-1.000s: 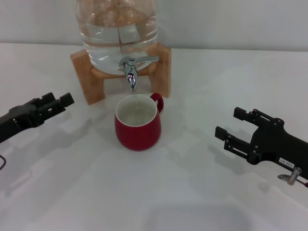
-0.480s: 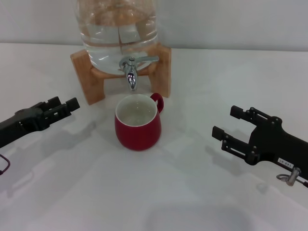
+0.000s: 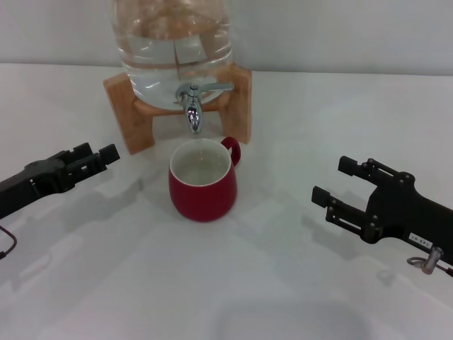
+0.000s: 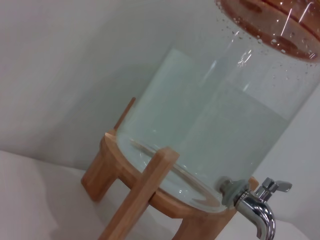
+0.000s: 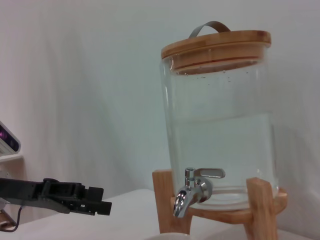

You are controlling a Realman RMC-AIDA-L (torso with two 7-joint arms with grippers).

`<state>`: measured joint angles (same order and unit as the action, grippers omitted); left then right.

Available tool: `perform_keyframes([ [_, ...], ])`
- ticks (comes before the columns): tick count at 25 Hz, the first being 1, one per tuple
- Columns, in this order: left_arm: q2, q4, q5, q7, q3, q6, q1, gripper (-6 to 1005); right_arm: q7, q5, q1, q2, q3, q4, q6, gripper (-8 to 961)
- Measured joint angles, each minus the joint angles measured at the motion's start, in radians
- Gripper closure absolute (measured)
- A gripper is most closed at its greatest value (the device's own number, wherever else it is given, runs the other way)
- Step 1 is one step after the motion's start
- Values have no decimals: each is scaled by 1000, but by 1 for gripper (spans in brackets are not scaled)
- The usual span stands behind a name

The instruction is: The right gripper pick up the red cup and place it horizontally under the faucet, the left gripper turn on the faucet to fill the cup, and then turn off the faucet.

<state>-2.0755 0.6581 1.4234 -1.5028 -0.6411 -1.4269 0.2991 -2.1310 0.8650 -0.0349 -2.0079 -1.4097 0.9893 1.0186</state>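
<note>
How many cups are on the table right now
1. The red cup stands upright on the white table, directly below the faucet of the water jug, between the left gripper and the right gripper.

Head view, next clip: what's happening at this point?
The red cup stands upright on the table right under the faucet, and neither arm holds anything. The left tool hovers to the cup's left, short of the faucet lever. The right tool hangs open well off to the cup's right. No stream shows from the spout, and whether there is water in the cup is hard to tell.
</note>
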Motion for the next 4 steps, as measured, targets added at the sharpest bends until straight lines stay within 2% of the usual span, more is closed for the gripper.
perform_keyframes([
  [4, 0, 0, 0, 3, 0, -2, 0, 112, 2, 0, 0, 0, 0, 0, 0, 246],
])
